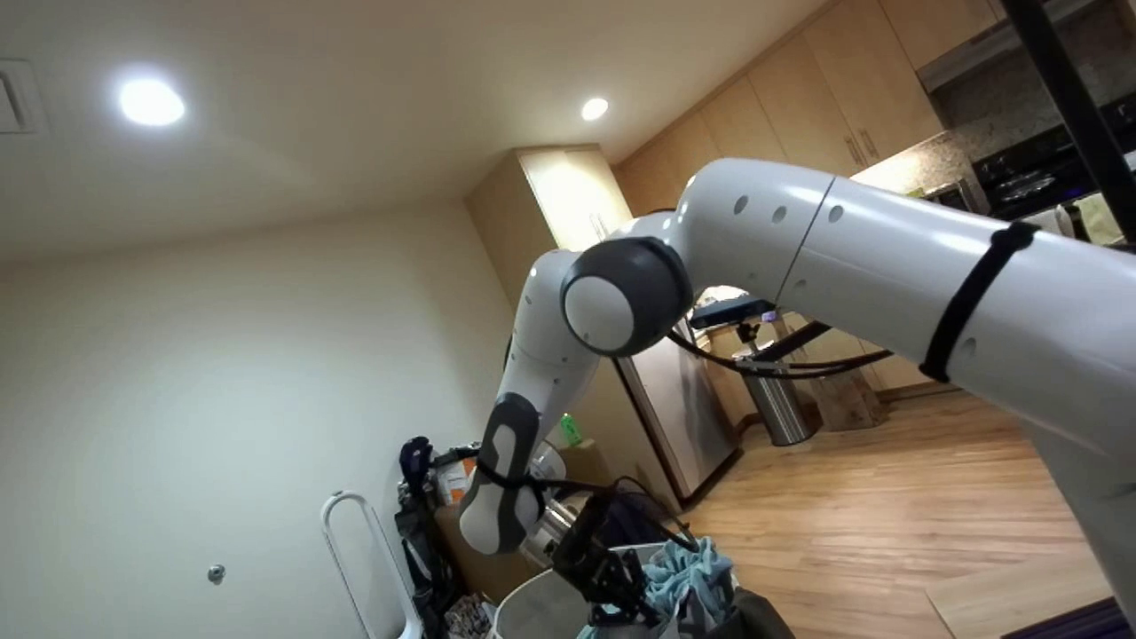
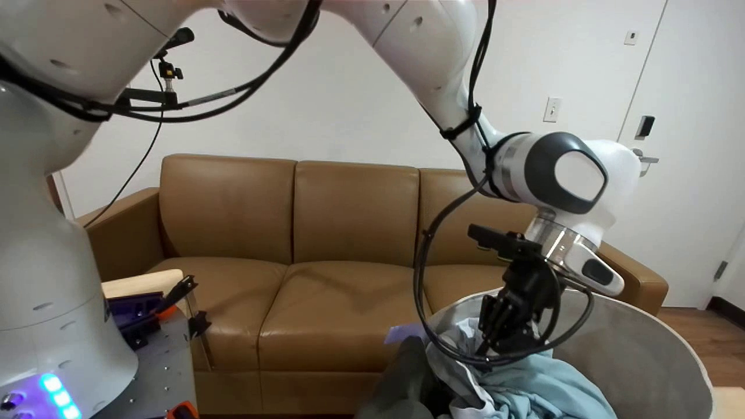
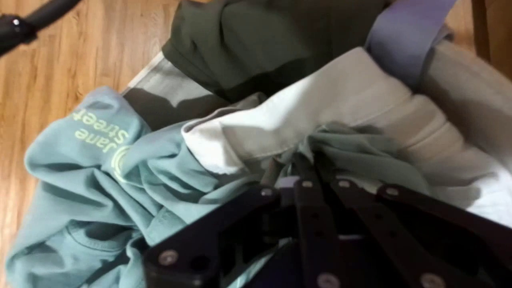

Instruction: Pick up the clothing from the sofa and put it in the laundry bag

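The light blue clothing (image 3: 92, 172) with yellow lettering is bunched at the mouth of the laundry bag; it also shows in both exterior views (image 2: 544, 381) (image 1: 692, 577). Part of it spreads over the bag's edge in the wrist view. The wide light grey laundry bag (image 2: 634, 331) shows in both exterior views (image 1: 541, 611). My gripper (image 3: 314, 164) points down in its mouth, fingers close together on gathered blue-grey fabric that looks like part of this clothing. The fingertips are partly hidden by folds. White-grey fabric (image 3: 296, 108), bag lining or another garment, I cannot tell, lies beside them.
A dark olive garment (image 3: 272, 44) hangs over the bag's edge next to a purple-grey strap (image 3: 408, 40). The brown sofa (image 2: 343, 302) stands behind. Cardboard boxes (image 1: 484, 555) and a white-framed cart (image 1: 342, 501) stand near the wall. A black cable loops round the wrist.
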Controlling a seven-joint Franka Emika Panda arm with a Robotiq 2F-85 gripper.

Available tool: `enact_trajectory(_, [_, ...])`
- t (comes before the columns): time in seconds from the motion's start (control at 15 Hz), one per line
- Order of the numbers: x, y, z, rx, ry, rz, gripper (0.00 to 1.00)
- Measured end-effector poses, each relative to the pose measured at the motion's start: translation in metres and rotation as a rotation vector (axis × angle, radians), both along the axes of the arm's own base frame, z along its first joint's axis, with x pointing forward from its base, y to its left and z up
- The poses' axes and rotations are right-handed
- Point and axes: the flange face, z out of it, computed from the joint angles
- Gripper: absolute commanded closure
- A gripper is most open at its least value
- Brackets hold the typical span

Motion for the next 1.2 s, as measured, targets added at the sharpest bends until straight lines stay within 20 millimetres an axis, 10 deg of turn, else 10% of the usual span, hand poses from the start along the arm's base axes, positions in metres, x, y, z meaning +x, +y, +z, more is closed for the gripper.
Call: enact_trajectory(1.2, [0.016,-0.011,-0.04,-0.027,-0.052,-0.062,0.98])
